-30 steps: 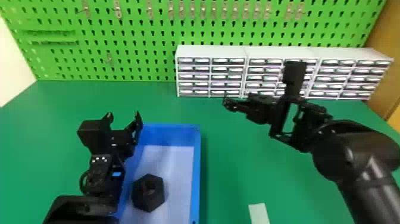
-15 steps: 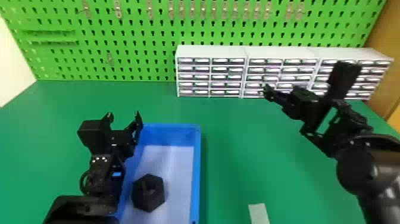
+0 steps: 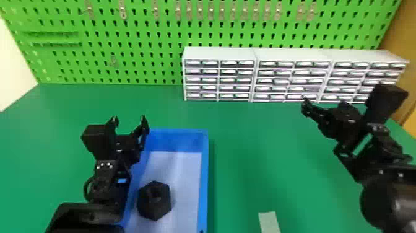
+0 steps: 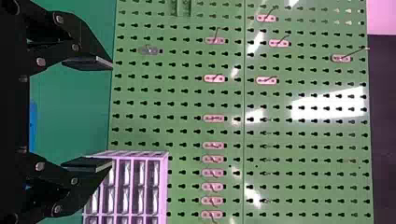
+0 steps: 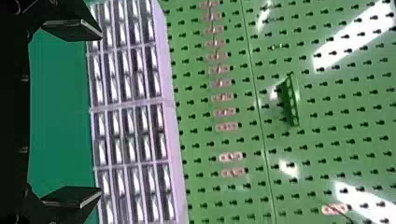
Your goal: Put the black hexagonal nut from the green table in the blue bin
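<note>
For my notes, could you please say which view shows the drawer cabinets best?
The head view, with the drawer cabinets nearly whole; the left wrist view catches one end, the right wrist view a longer, cropped stretch.

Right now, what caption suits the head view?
Black hexagonal nut inside the blue bin, open left gripper near its far left corner, white drawer units behind.

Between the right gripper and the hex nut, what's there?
Head view: a stretch of green table, then the right-hand wall of the blue bin, lie between the right gripper and the nut.
</note>
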`<act>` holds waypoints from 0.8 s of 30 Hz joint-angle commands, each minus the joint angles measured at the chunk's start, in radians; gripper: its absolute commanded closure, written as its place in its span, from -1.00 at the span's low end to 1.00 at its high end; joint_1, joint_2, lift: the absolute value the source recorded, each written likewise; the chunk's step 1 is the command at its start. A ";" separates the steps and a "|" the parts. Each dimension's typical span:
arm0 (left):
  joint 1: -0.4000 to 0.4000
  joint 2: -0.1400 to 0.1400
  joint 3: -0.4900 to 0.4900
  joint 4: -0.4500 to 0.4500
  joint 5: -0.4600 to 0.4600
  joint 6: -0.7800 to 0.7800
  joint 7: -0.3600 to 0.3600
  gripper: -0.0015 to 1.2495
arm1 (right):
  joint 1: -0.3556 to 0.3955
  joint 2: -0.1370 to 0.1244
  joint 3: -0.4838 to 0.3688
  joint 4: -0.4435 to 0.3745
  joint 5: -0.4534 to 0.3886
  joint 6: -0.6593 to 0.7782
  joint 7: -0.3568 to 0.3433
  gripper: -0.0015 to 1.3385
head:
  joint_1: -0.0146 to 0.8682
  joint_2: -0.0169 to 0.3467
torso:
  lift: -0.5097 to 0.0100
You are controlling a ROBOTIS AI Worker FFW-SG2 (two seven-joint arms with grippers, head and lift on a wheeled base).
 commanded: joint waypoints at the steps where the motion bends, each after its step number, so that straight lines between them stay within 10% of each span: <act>1: 0.001 0.000 -0.001 0.000 0.000 0.000 0.002 -0.18 | 0.041 0.003 0.004 0.000 0.047 -0.093 -0.049 -0.80 | 0.52 -0.59 | 0.59; 24: 0.007 0.000 -0.009 0.000 0.006 0.000 0.005 -0.18 | 0.170 0.005 0.053 0.003 0.133 -0.232 -0.170 -0.80 | 0.52 -0.59 | 0.59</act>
